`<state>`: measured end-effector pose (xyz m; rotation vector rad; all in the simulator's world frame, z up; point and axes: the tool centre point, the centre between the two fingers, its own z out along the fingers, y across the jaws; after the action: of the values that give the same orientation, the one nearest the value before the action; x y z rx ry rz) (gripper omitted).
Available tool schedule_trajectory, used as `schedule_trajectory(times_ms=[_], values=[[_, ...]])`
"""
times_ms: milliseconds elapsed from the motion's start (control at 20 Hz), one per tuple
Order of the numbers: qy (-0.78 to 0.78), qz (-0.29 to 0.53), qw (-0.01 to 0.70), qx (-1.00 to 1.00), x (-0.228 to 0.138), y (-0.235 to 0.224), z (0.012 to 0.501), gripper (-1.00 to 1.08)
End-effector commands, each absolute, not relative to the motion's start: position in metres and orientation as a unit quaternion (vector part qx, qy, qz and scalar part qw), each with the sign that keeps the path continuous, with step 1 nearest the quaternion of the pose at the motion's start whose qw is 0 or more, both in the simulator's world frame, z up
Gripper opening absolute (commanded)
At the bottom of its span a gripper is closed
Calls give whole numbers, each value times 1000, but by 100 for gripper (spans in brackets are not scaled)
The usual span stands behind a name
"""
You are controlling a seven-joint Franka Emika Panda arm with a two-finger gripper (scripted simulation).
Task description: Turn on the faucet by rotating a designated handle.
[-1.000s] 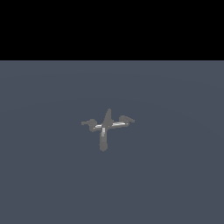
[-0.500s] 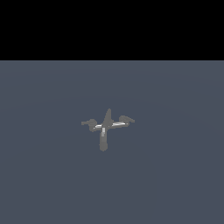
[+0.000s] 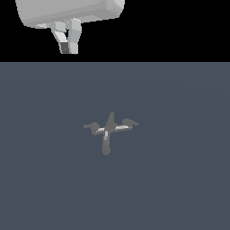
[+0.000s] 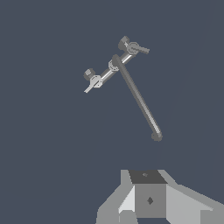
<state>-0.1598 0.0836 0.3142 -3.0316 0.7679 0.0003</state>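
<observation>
Exterior and wrist views of a faucet-turning task. The small dull grey cross-shaped metal faucet (image 3: 108, 130) sits near the middle of the flat slate-blue tabletop (image 3: 179, 179), with its pale crossbar (image 4: 114, 65), long straight spout (image 4: 138, 98) and two side levers. The designated handle (image 3: 92, 127), a short, blunt, dark grey lever, branches off the crossbar end at the exterior view's left; a slimmer tapered lever (image 3: 130, 122) lies at the opposite end. The white robot arm's claw (image 3: 67, 42) hangs high above the tabletop, well apart from the faucet, its fingers (image 3: 74, 33) drawn narrow with only a slight gap and holding nothing. Risks, as judged: a descent aimed at the fixture's centre could strike the spout or the upright fin (image 3: 110, 119); the two levers are alike and close, so the wrong one could be pushed; a narrow claw meeting so small a handle off-centre could slip past without rotating it.
</observation>
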Motion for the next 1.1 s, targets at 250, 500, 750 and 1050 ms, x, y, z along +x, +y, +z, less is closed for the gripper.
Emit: schedule_trajectory(times_ms=[250,500,750,1050], values=[[314,0,8,-949,-127,103,262,-100],[354,1,8,-935,-106,111,231,-100],[392,1,8,-920,-85,117,201,-100],[434,1,7,-901,-60,121,167,-100]])
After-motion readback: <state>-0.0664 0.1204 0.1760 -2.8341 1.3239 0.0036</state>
